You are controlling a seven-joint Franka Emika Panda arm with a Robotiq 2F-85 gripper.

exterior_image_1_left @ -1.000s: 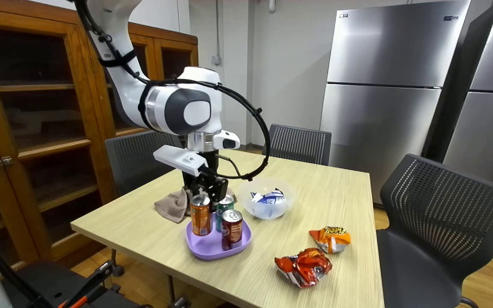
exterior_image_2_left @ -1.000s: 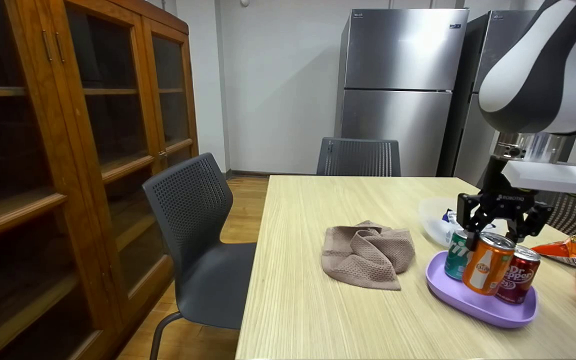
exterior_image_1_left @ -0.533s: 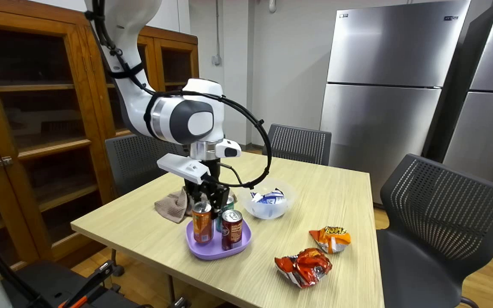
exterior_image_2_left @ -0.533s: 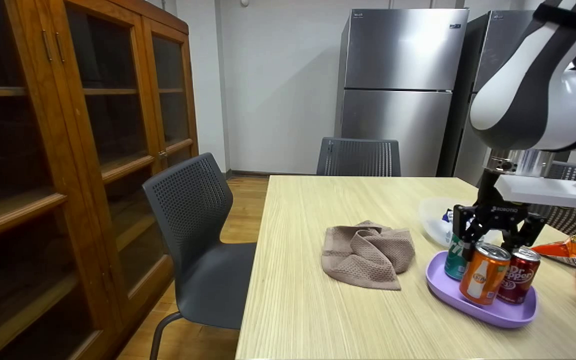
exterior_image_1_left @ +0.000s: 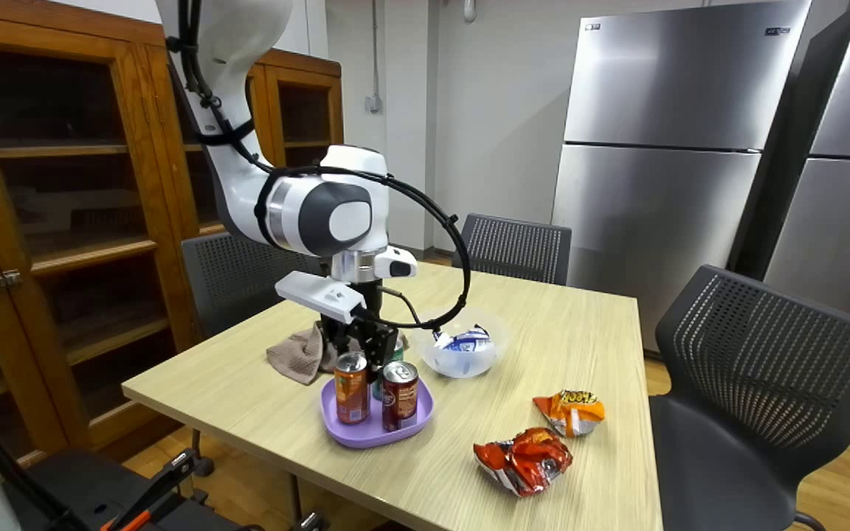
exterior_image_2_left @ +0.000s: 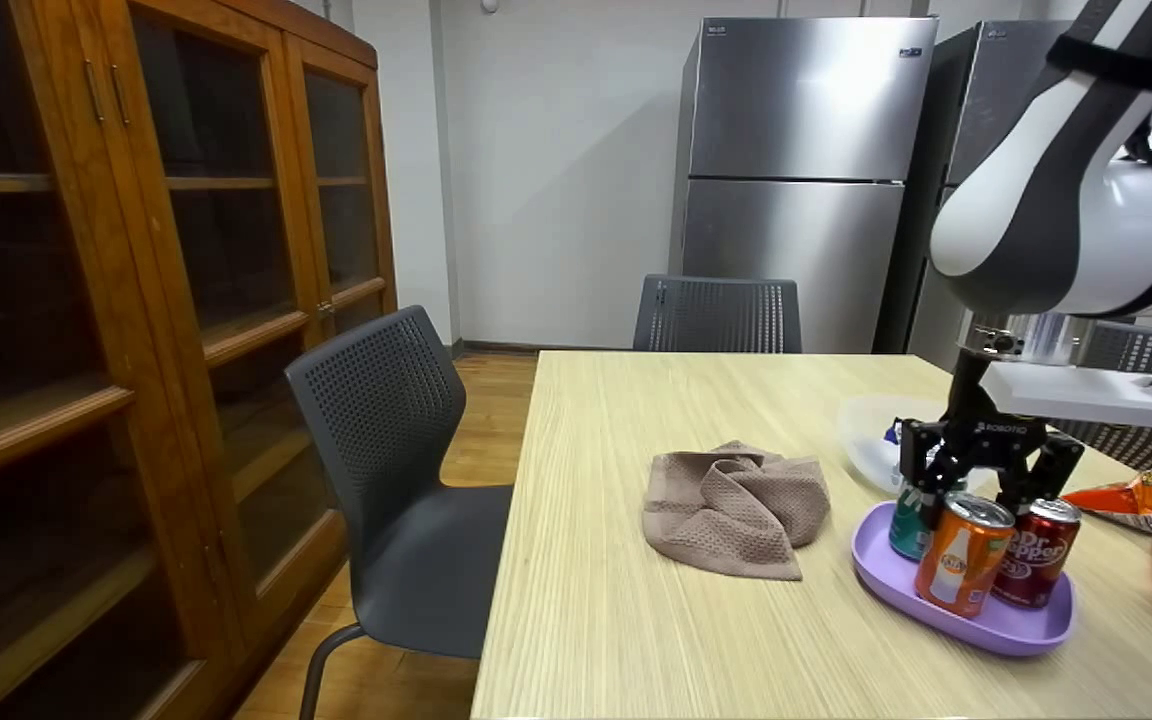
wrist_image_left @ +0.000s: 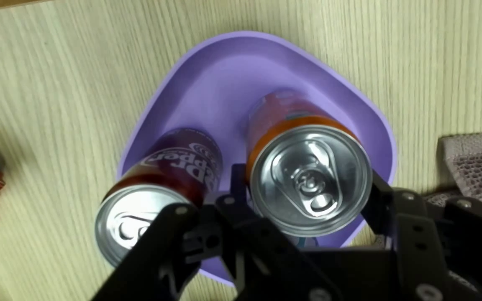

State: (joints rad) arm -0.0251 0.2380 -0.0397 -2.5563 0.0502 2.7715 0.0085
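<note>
My gripper (exterior_image_2_left: pixel 972 500) points down over the purple tray (exterior_image_1_left: pixel 367 440), its fingers on both sides of the orange can (exterior_image_2_left: pixel 966 558). In the wrist view the left finger (wrist_image_left: pixel 238 179) lies along the can's side, and the right finger meets its rim. The orange can (wrist_image_left: pixel 285 106) stands upright, its base down at the tray floor. Beside it in the tray is a dark red Dr Pepper can (wrist_image_left: pixel 174 167), close to the left finger. A green can (exterior_image_2_left: pixel 906 528) stands behind, mostly hidden by the gripper.
A brown cloth (exterior_image_2_left: pixel 736 510) lies beside the tray. A translucent bowl (exterior_image_1_left: pixel 495 346) with a blue-white packet (exterior_image_1_left: pixel 463 339) stands behind. An orange snack bag (exterior_image_1_left: pixel 571 411) and a red one (exterior_image_1_left: pixel 524 461) lie on the table. Dark chairs (exterior_image_2_left: pixel 401 480) surround it.
The gripper has come down with the orange can between its fingers, lowering it into the tray. The last half second shows only a small downward shift. The other cans have stayed put.
</note>
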